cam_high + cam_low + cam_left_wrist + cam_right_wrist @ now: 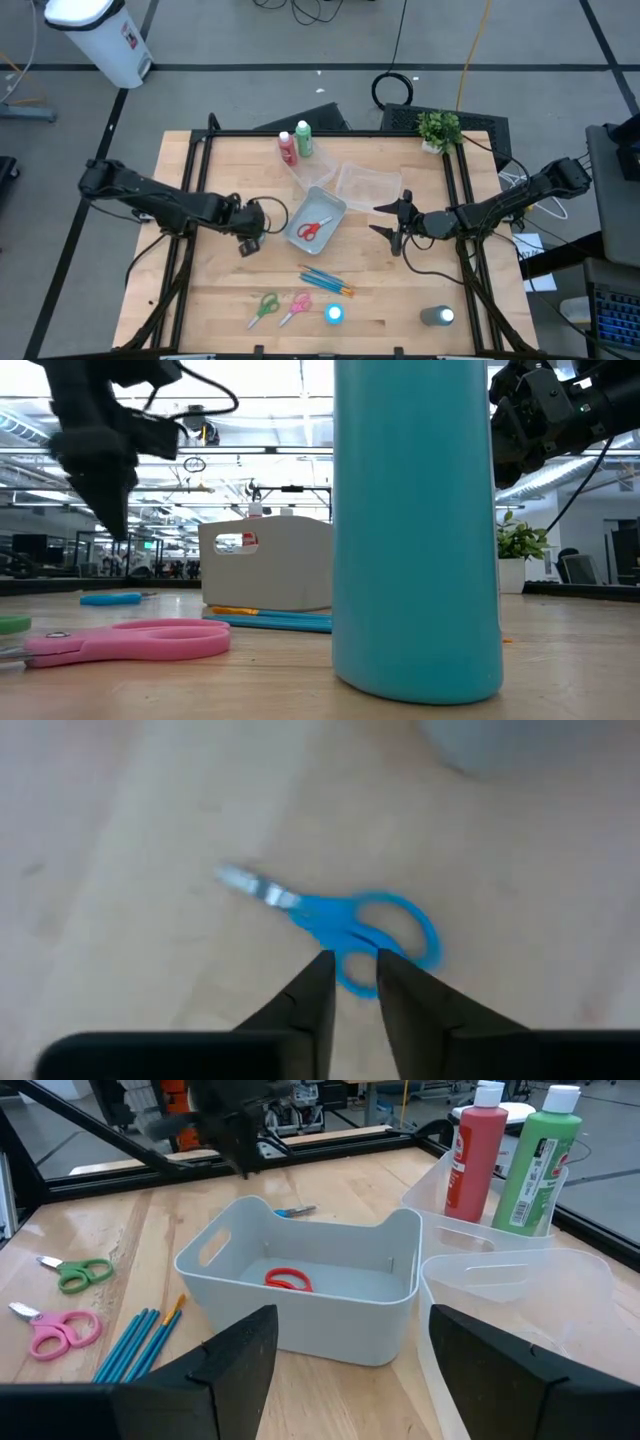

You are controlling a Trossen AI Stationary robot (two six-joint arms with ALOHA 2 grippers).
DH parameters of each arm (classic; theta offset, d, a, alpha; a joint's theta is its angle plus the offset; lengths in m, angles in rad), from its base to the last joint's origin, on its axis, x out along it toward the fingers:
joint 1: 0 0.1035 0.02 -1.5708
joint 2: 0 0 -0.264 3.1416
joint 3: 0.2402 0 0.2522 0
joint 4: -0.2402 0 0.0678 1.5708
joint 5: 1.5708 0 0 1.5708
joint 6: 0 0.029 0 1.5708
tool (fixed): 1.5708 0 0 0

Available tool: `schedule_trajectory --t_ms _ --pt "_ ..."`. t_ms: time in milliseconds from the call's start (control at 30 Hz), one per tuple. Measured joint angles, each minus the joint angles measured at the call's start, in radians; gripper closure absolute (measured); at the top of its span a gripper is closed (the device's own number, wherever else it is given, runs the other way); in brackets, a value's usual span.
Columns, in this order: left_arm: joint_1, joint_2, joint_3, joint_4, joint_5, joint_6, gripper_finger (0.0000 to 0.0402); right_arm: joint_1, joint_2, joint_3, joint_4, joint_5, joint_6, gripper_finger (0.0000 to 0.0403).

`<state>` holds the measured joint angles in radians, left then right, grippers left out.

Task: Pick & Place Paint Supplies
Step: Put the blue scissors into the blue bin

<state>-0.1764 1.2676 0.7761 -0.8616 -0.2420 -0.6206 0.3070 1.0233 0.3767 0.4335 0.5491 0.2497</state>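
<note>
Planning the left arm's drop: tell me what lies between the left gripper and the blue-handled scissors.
Nothing: the left wrist view shows only bare wooden table between the left gripper and the blue-handled scissors just beyond its fingertips.

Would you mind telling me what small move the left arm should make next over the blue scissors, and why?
Probably lower straight down and close. In the left wrist view the left gripper hovers above the blue scissors, its narrowly parted fingers framing the handles, and the scissors lie flat on the table, not yet gripped. The grey bin beside them already holds the red scissors. The right gripper waits open.
</note>
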Motion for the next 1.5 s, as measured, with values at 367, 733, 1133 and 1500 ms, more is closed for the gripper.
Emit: schedule_trajectory --t_ms 367,733,1133,1500 --pt "0.184 0.068 -0.052 0.074 0.006 -0.238 0.0245 0.000 0.000 0.000 0.002 0.000 0.000 0.0152" --pt "0.191 0.070 -0.176 0.262 0.010 -0.258 0.0236 0.000 0.000 0.000 0.000 0.000 0.000 0.0152" --pt "0.190 0.149 -0.212 0.403 0.028 -0.243 0.0236 0.000 0.000 0.000 0.002 0.000 0.000 0.0152" --pt "0.190 0.191 -0.211 0.389 0.066 -0.172 0.0296 0.000 0.000 0.000 0.001 0.000 0.000 0.0152"
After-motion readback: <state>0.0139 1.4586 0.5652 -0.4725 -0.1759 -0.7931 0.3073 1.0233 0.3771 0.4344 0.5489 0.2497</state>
